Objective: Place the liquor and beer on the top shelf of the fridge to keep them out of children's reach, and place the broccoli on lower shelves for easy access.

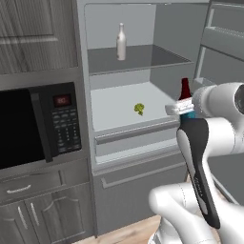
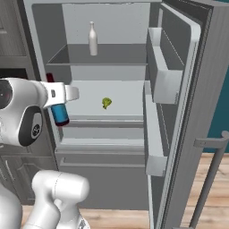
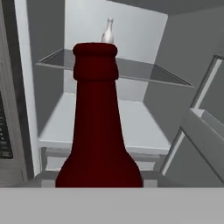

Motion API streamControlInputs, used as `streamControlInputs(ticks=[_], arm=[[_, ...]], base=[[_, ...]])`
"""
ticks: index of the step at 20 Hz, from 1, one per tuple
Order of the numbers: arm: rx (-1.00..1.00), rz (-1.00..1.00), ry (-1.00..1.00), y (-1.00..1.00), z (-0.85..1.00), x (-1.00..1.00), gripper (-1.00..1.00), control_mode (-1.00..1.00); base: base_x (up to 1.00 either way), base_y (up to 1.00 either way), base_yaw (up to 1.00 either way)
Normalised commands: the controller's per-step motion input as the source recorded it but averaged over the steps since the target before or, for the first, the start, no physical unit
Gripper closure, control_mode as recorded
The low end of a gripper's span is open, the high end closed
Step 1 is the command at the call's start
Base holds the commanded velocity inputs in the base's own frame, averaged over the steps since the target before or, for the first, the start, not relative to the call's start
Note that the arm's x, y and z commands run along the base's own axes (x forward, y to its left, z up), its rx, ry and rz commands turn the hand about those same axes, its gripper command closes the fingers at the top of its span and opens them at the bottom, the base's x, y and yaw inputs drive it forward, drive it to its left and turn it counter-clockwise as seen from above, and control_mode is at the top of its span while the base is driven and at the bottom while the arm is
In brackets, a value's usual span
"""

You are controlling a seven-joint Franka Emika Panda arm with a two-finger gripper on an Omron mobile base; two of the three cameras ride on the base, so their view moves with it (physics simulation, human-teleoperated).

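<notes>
Currently two of three placements read as complete: the slim pale beige-white liquor bottle [image 1: 121, 42] stands upright on the darker-grey top shelf board [image 1: 143, 61] of the tall silver-grey fridge [image 2: 197, 112], toward its rear and left of centre, and the tiny yellow-green broccoli floret [image 1: 139, 108] lies near the middle of the whitish lower shelf board [image 1: 114, 109]. One item remains: the small dark red-brown beer bottle with the blue label band [image 2: 59, 113], which my fingers [image 1: 185, 110] hold closed about its body, partway open to its width, neck up, in the air just outside the front rim of the lower shelf. In the hand view its neck rises directly ahead, with the liquor bottle visible past it. My judgement is that the beer sits below the top shelf level and must be raised above that board's front edge before it goes inward. Open room on the top shelf lies to the right of the liquor bottle, well apart from it. Edges to respect: the top board's front rim, the fridge's left wall beside the black microwave [image 1: 38, 124], and the white door racks [image 2: 159, 80] projecting on the right.
</notes>
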Motion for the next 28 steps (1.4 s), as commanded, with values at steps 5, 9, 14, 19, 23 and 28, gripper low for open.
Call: streamControlInputs(ticks=[5,9,14,19,23,28], arm=[[0.04,-0.03,-0.14,-0.01,0.48,0.03,1.00,-1.00],[0.05,-0.07,-0.07,-0.01,0.54,0.04,1.00,-1.00],[0.13,-0.11,0.00,-0.13,0.48,0.14,1.00,-1.00],[0.15,-0.03,-0.01,-0.13,0.28,0.03,1.00,-1.00],[0.06,0.00,-0.11,-0.05,0.16,0.00,1.00,-1.00],[0.00,0.00,-0.10,-0.05,0.09,0.02,1.00,-1.00]], base=[[0.00,0.00,0.00],[0.00,0.00,0.00],[0.00,0.00,0.00],[0.00,0.00,0.00],[0.00,0.00,0.00],[0.00,0.00,0.00]])
